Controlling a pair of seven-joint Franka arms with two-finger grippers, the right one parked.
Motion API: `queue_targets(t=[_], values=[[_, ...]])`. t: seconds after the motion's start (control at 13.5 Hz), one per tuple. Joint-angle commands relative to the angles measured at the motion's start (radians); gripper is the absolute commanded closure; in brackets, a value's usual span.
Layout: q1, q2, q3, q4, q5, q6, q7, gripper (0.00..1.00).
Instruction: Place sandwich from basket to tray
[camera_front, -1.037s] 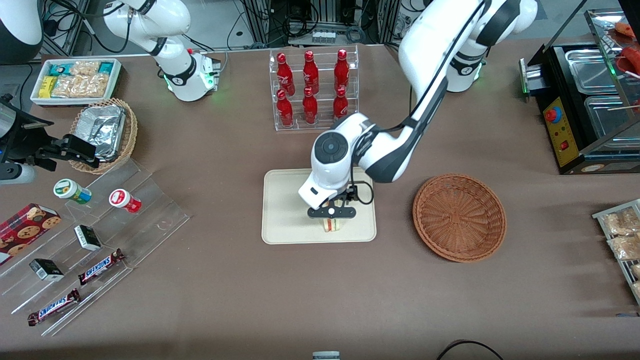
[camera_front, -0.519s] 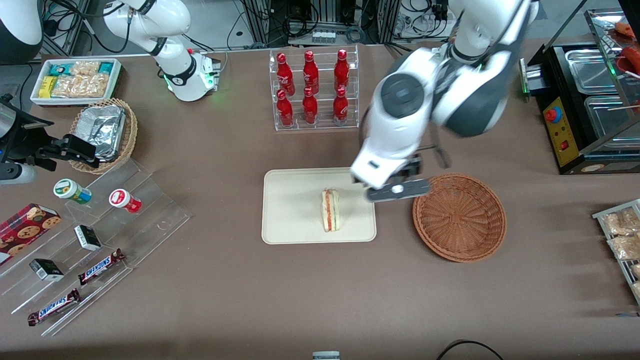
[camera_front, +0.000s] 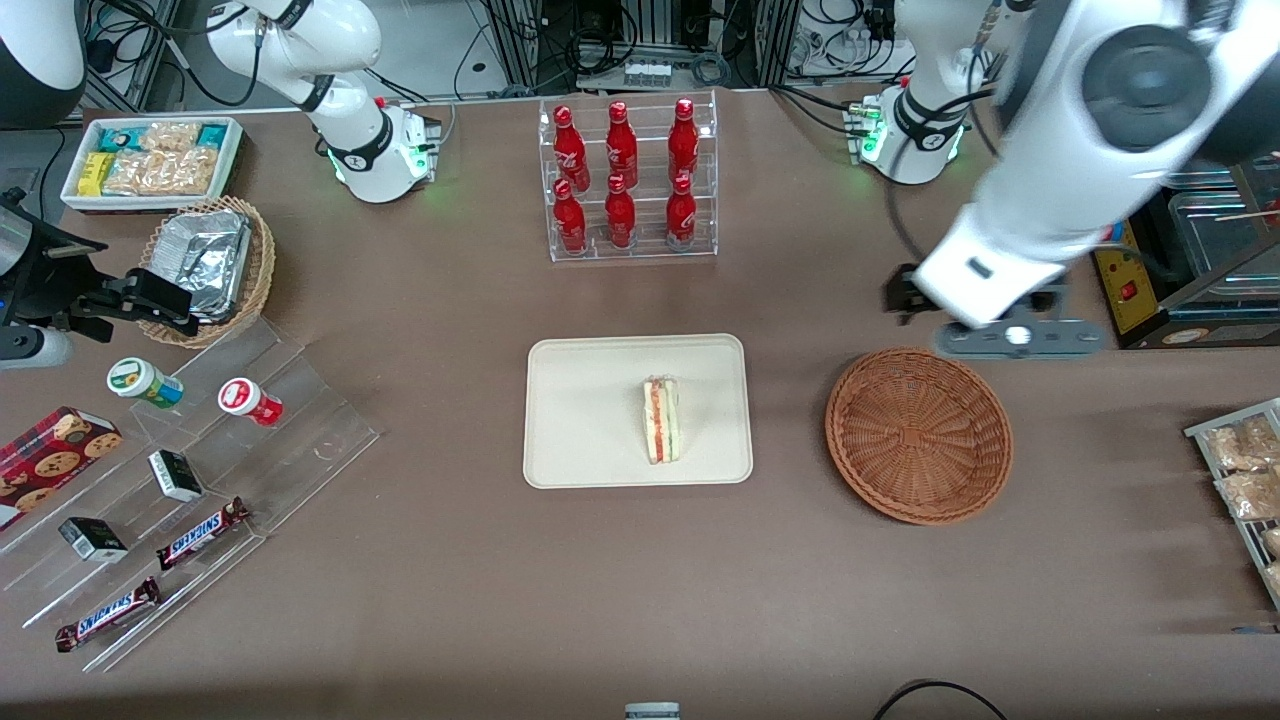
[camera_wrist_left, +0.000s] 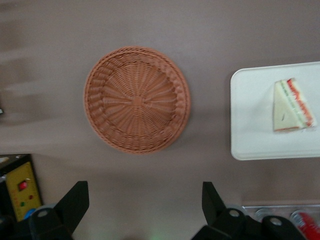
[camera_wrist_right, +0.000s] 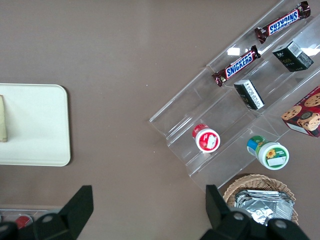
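On the brown worktop (camera_front: 450, 600), the tray (camera_front: 590, 420) lies flat, with the basket (camera_front: 919, 435) well apart toward the working arm's end. The sandwich (camera_front: 661, 420) rests on the tray. The pincer (camera_front: 1018, 338) hangs above the worktop beside the basket, spread wide, holding nothing.

You have even, bright overhead light. Shadows on the desk (camera_front: 450, 600) stay soft and faint. The working arm and its pincer (camera_front: 1015, 338) smear with motion blur in the front view; the left wrist view is slightly soft throughout.
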Motion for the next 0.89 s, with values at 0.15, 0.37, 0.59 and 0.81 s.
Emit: queue_targets(t=[0.15, 0.37, 0.59, 0.81], values=[[0.161, -0.106, -0.011, -0.088, -0.011, -0.01, 0.232, 0.0], [0.252, -0.12, -0.01, -0.09, -0.046, -0.017, 0.313, 0.0], [0.29, -0.129, -0.01, -0.09, -0.06, -0.014, 0.33, 0.0], [0.292, -0.118, -0.008, -0.084, -0.053, -0.012, 0.321, 0.0]])
